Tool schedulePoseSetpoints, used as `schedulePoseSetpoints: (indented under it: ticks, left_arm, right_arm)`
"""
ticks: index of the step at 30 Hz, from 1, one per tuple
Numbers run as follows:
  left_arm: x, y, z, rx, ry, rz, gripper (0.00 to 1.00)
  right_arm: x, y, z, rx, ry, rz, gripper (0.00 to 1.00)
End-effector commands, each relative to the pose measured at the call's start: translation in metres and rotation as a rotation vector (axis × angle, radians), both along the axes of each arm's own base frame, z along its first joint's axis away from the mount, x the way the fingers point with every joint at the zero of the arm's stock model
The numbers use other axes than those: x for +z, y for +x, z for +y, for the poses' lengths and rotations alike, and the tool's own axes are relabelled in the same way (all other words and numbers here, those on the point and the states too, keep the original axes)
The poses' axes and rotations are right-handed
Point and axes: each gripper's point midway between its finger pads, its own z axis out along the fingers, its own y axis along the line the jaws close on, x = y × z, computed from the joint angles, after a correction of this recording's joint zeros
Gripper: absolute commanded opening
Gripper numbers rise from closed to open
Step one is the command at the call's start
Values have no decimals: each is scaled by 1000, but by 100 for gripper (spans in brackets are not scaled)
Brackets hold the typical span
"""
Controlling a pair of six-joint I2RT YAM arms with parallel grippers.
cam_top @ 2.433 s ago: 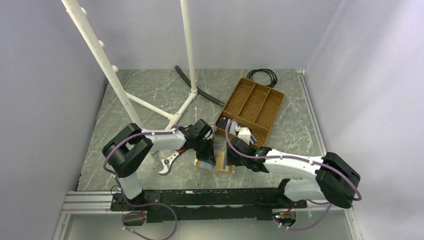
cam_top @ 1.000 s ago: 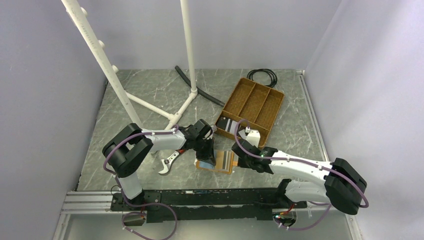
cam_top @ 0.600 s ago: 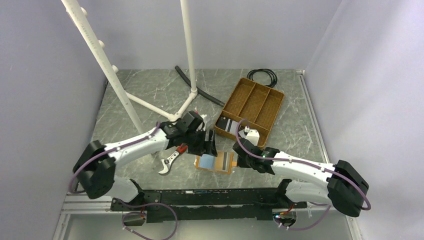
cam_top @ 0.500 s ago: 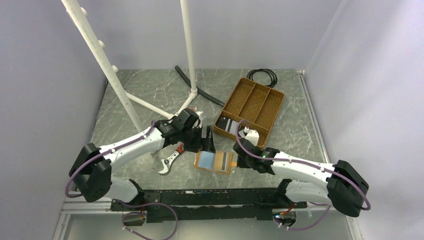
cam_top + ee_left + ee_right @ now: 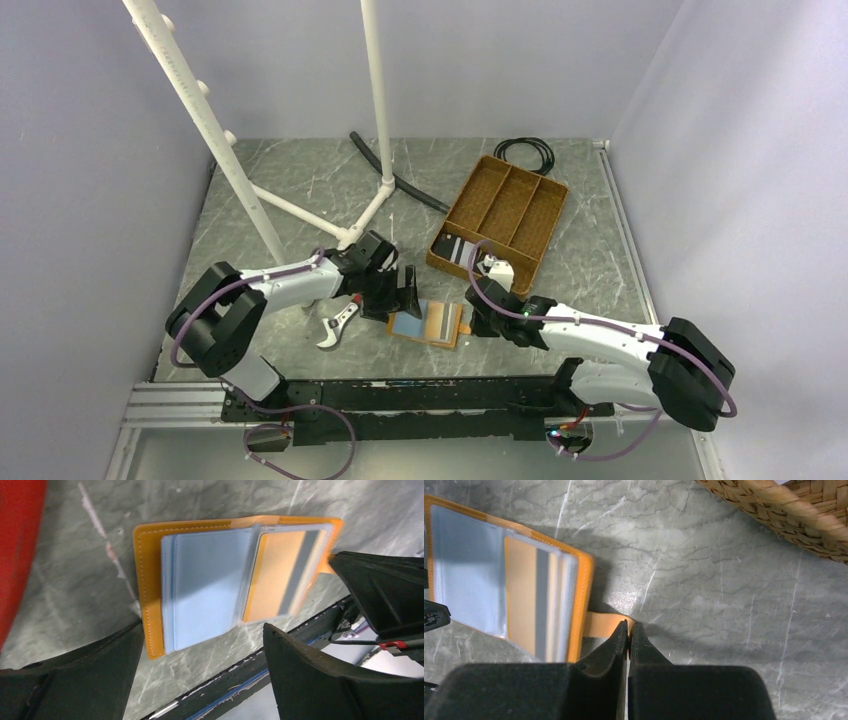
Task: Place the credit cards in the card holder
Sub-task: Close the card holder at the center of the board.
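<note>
Wallet first: your card holder (image 5: 428,324) lies opened flat on the grey marble table (image 5: 300,200), close to the near edge and between the two arms. Your right gripper (image 5: 628,627) is clenched on the holder's orange strap tab (image 5: 600,624), which sticks out of its right side. The fingers are pressed together with the tab pinched between their tips. In the right wrist view you see a bluish panel on the left of the holder (image 5: 499,575) and a tan one with a grey stripe beside it.

Your left gripper (image 5: 405,292) sits just at the holder's far left corner with its jaws spread wide and nothing in them. In the left wrist view the holder (image 5: 200,585) lies beyond the two black fingers (image 5: 100,670); you cannot tell whether they touch it. A pale hooked tool (image 5: 336,327) rests just left of that gripper.

Farther right stands the brown divided tray (image 5: 520,200), and a dark card with a white stripe (image 5: 457,248) lies in its near compartment. Beyond are a white pipe stand (image 5: 375,100), a black hose (image 5: 395,185) and a coiled black cable (image 5: 525,152).
</note>
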Motion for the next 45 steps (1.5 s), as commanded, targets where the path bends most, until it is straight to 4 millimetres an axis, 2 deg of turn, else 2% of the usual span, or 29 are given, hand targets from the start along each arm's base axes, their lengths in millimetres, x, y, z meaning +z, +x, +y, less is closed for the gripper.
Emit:
schedulePoseSetpoints:
  ticks: [1,3,7,9,11,14,20,24,28,30,36,38,40,42,45]
  left_arm:
    - [7,-1,-31,-11,-160,22,91]
    - [17,-1,-38,-17,-214,10,85]
    - [67,4,-56,-25,-340,-120,75]
    - [85,3,-61,-36,-360,-167,74]
    - [97,1,-68,-48,-389,-184,73]
    - [104,-2,-80,-56,-436,-174,73]
    - [81,-5,-108,-99,-498,-99,72]
    - [58,-8,-115,-103,-495,-36,70]
    - [38,-12,-112,-102,-461,0,64]
    - [34,-13,-110,-96,-459,5,59]
    - [21,-16,-92,-75,-354,-3,39]
    - [14,-17,-87,-73,-311,3,29]
    - [9,-18,-83,-73,-284,11,21]
    - [7,-17,-83,-80,-267,13,17]
    - [0,-21,-80,-87,-224,32,8]
  right_arm:
    - [1,3,11,26,38,-9,0]
    - [1,3,14,31,55,-7,0]
    - [0,0,19,38,88,1,0]
    - [0,-1,18,33,91,3,0]
    - [1,-1,18,33,92,2,0]
    - [2,-1,18,31,93,4,0]
    - [3,-3,12,-20,81,28,0]
    - [6,-6,-1,-86,64,48,0]
    - [12,-11,-6,-112,104,53,14]
    - [14,-11,-7,-111,135,57,20]
    - [27,-11,-2,-74,201,38,26]
    - [29,-10,1,-56,213,36,25]
    - [28,-10,1,-52,214,47,17]
    - [25,-11,4,-38,218,57,13]
    - [24,-10,8,-21,218,65,20]
